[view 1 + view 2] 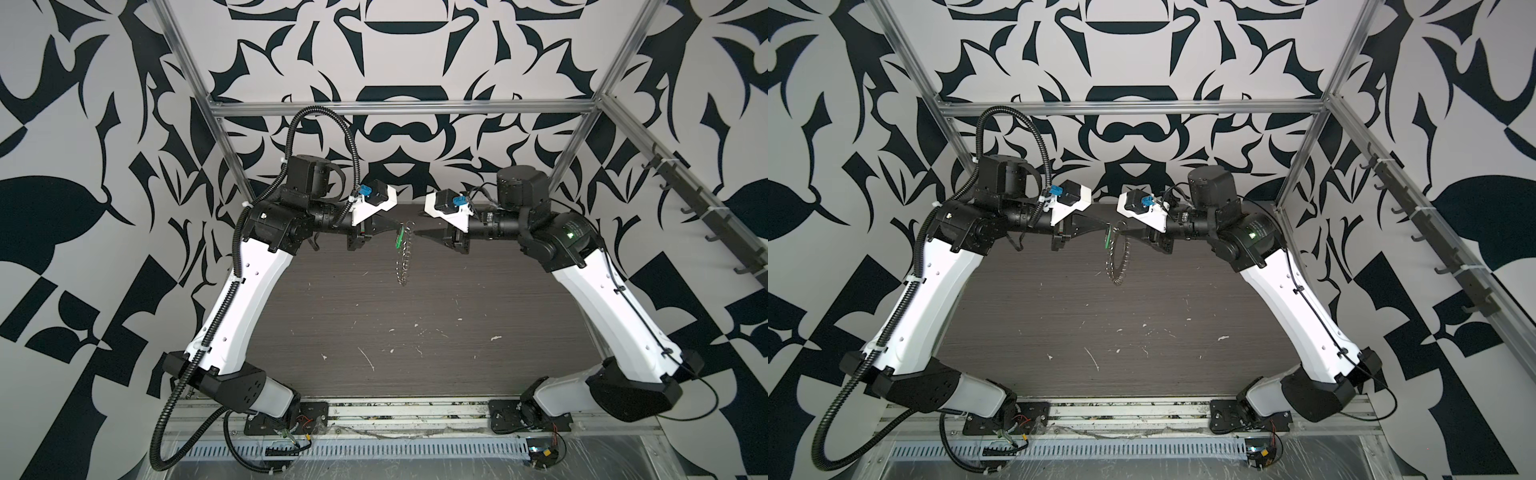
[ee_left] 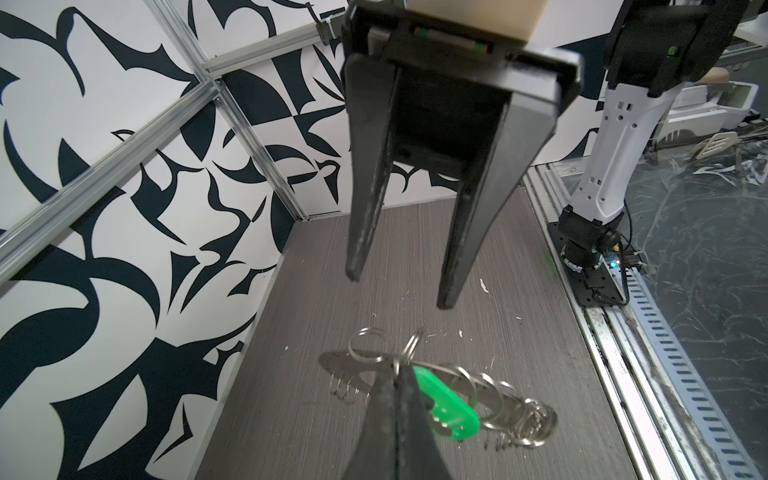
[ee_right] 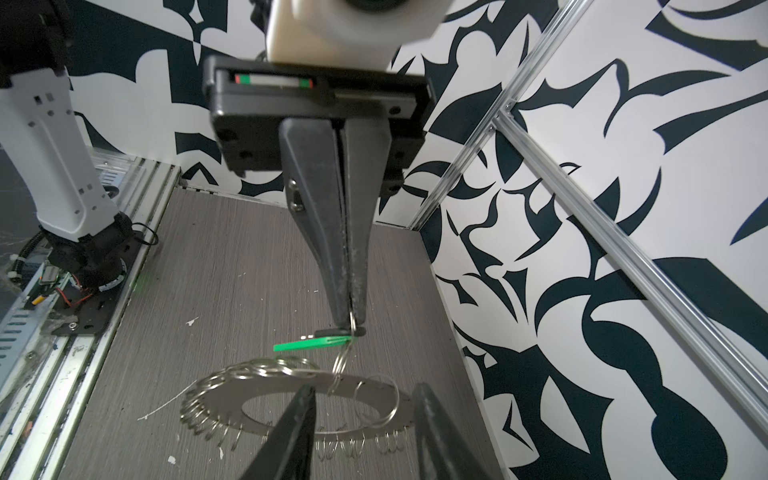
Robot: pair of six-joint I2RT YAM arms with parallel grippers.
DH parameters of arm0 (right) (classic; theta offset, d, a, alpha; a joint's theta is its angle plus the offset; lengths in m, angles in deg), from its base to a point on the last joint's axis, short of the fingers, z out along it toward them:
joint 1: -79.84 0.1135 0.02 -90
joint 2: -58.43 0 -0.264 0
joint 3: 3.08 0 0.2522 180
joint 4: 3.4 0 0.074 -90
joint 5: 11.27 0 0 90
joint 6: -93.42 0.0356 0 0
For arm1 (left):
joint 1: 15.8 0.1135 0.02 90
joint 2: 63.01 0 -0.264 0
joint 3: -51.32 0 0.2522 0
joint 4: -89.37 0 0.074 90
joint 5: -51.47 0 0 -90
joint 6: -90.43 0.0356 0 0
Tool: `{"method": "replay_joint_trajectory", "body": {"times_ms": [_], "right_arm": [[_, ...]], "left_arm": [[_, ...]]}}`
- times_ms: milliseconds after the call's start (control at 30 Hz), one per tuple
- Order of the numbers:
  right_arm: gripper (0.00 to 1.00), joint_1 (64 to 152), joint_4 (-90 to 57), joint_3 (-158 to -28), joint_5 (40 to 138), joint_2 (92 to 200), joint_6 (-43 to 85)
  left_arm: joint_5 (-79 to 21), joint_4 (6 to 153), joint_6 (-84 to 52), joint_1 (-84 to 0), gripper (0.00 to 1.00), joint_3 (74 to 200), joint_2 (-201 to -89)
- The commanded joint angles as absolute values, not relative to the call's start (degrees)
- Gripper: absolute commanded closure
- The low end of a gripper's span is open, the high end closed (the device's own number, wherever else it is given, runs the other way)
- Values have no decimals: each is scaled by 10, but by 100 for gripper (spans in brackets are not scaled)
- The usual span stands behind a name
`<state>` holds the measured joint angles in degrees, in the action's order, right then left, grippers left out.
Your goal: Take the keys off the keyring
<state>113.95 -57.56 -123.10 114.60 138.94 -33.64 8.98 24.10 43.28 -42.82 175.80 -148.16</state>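
**Silvery keyring [image 3: 220, 403] dangles above the desk [image 1: 374, 324]**

The left gripper [image 3: 351, 323] is pressed together and pinches a small loop [image 3: 353, 318]. The green-tagged key [image 3: 309, 344] juts out just beside its tips, and the keyring hangs below. The right gripper [image 2: 400, 289] faces them, spread and holding nothing.

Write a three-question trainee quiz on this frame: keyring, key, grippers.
1. True or false: the keyring lies flat on the table.
2. Which gripper is open? A) left gripper B) right gripper C) both
3. Fill in: the tag on the key is ____.
Answers: 1 false, it hangs in the air from a small loop pinched by the left gripper. 2 B. 3 green.
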Motion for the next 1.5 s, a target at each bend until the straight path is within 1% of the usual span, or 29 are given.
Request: {"method": "replay_joint_trajectory", "body": {"times_ms": [0, 33, 100, 433, 733, 900, 1000, 1133, 1267, 1467], "right_arm": [[62, 1138, -553, -1232, 1163, 1375, -300], [64, 1139, -556, -1238, 1163, 1379, -295], [66, 1138, -562, -1248, 1164, 1389, -284], [63, 1139, -567, -1256, 1163, 1411, -251], [72, 1142, -580, -1278, 1169, 1431, -250], [73, 1145, -586, -1279, 1169, 1438, -254], [79, 1146, -589, -1285, 1169, 1444, -257], [100, 1146, -601, -1295, 1169, 1450, -266], [100, 1147, -583, -1273, 1179, 1433, -272], [100, 1136, -441, -1162, 1208, 1369, -233]], "left_arm": [[100, 246, 431, -429, 100, 1753, -1464], [101, 246, 431, -429, 100, 1751, -1464], [100, 248, 430, -429, 100, 1750, -1464], [98, 251, 426, -429, 100, 1749, -1462], [102, 269, 417, -429, 100, 1738, -1459], [102, 271, 416, -429, 100, 1739, -1459], [102, 271, 416, -429, 100, 1739, -1459], [101, 271, 414, -429, 100, 1738, -1459], [91, 265, 403, -428, 100, 1744, -1462], [80, 215, 401, -404, 100, 1778, -1479]]}}
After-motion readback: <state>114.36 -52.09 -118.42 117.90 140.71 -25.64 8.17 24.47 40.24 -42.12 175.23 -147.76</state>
